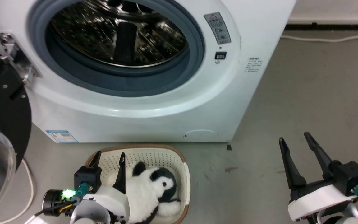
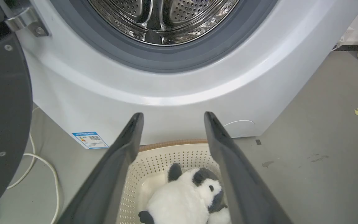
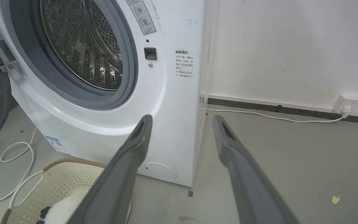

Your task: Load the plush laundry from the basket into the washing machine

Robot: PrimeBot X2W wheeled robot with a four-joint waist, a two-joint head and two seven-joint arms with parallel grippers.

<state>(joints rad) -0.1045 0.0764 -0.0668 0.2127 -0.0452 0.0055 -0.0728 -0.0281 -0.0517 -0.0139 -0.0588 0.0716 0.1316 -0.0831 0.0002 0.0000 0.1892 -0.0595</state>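
Left gripper (image 1: pixel 110 153), fingers apart and empty, hung over the plush panda (image 1: pixel 148 190) lying in the basket (image 1: pixel 185 174) before the open washing machine (image 1: pixel 166 107); judged light, soft and compressible, best pinched across its white body; right gripper (image 1: pixel 294 137) likewise apart.

From the head view, the panda (image 1: pixel 148 189) lies in the basket (image 1: pixel 185 177) with its left side partly hidden behind the left gripper (image 1: pixel 110 153). The basket's near end runs off the bottom edge. The washing machine (image 1: pixel 135 115) is cut off at the top, and its door (image 1: pixel 5 105) at the left. The print on the blue sticker (image 1: pixel 61 136) is too small to read.
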